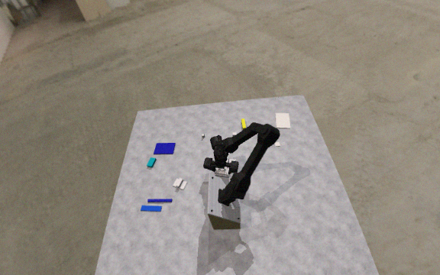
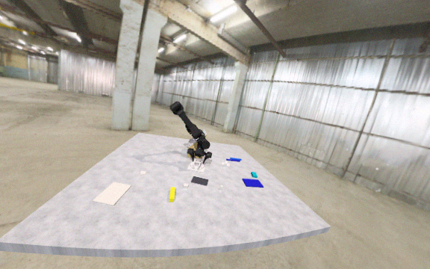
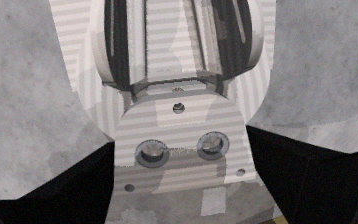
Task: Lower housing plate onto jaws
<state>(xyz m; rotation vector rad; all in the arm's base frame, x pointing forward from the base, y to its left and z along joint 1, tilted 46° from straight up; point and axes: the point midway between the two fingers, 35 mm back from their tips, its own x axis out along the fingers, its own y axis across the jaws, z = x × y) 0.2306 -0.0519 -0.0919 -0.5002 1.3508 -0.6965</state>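
The pale housing plate (image 3: pixel 180 125) has two large ringed holes and three small ones. It lies between the two black fingers of my gripper (image 3: pixel 180 135) (image 1: pixel 221 169) (image 2: pixel 198 161), which is shut on its sides. Grey metallic shapes show inside the ringed holes; whether the stubs are seated in them cannot be told. Beyond the plate's rounded end, the two jaws with dark sides, the left jaw (image 3: pixel 116 45) and the right jaw (image 3: pixel 232 37), stand apart above the white base (image 3: pixel 72 50). The gap under the plate is hidden, so its height and levelness are unclear.
Behind the gripper stands a grey-topped block (image 1: pixel 214 196). On the table (image 1: pixel 300 229) lie a dark blue plate (image 1: pixel 164 148) (image 2: pixel 252 183), a teal block (image 1: pixel 151 163), blue bars (image 1: pixel 151 208), white pieces (image 1: pixel 178 182), a yellow bar (image 2: pixel 172 194), a cream plate (image 2: pixel 113 193) and a black plate (image 2: pixel 199 181).
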